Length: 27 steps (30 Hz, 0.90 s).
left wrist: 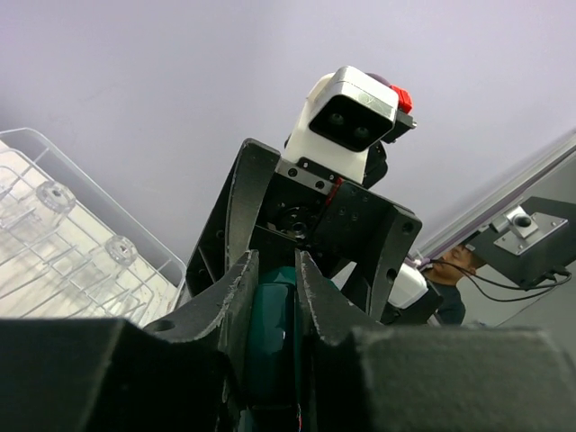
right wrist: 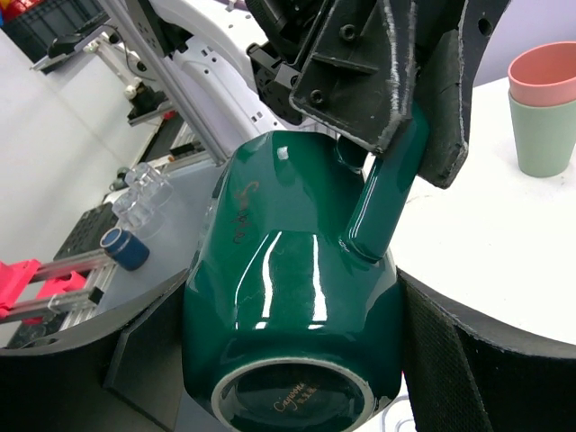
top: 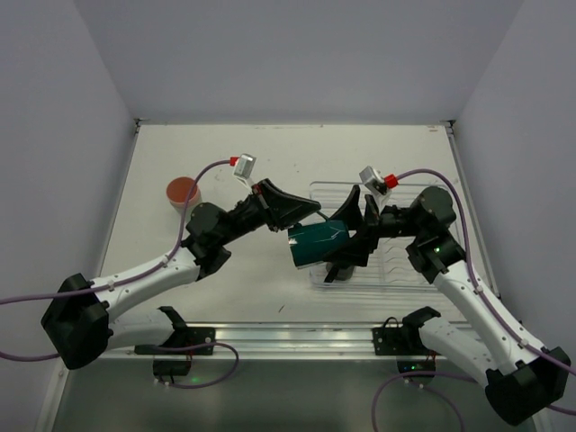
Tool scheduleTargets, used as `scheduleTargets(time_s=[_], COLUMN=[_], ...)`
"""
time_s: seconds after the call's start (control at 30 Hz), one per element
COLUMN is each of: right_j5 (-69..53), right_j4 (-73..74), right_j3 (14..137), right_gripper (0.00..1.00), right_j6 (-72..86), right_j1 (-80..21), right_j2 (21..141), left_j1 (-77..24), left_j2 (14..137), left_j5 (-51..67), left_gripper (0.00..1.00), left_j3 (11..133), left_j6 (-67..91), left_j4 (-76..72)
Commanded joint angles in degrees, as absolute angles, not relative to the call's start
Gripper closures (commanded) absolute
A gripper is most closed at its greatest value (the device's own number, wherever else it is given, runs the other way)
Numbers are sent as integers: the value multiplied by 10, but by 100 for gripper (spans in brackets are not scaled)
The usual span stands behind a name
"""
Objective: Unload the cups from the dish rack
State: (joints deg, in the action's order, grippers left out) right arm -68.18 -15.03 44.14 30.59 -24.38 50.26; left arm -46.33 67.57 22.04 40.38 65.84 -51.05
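Teal mug sideways in right claw's grasp, left claw clenched on its handle, both reaching inward; green tumbler visible only from right wrist.

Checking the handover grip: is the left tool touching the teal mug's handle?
Touching. The right wrist view shows the left tool clamped on the handle of the teal mug, pressing it from both sides with no gap.

Top view: a dark teal handled ceramic mug lies tipped on its side at frame centre, over the left edge of a see-through ribbed plastic dish rack at centre right. The left gripper clamps its handle from upper left. The right gripper straddles its body from the right. Well apart at upper left stands a pink plastic tumbler, nested in a pale green tumbler.
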Motion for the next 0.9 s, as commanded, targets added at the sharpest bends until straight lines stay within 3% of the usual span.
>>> scheduleTargets(time_s=[0.0, 0.2, 0.3, 0.6, 0.73, 0.87], right_j5=[-657, -652, -646, -605, -590, -576], right_j4=[-167, -122, -105, -31, -18, -5], right_j3=[459, 475, 479, 504, 512, 520], right_gripper=[100, 100, 100, 100, 100, 66], right_j6=[297, 273, 263, 226, 221, 216], right_j1=[-243, -242, -243, -242, -242, -242], right_j2=[502, 495, 489, 474, 473, 472], left_j1=[-475, -475, -475, -475, -475, -473], left_j2=[674, 673, 670, 628, 630, 635], left_j5=[235, 247, 260, 252, 268, 283], left_gripper=[78, 82, 100, 100, 100, 100], left_j3=[442, 453, 465, 552, 570, 565], left_j6=[678, 664, 652, 532, 512, 512], left_j4=[-567, -507, -456, -203, -167, -172])
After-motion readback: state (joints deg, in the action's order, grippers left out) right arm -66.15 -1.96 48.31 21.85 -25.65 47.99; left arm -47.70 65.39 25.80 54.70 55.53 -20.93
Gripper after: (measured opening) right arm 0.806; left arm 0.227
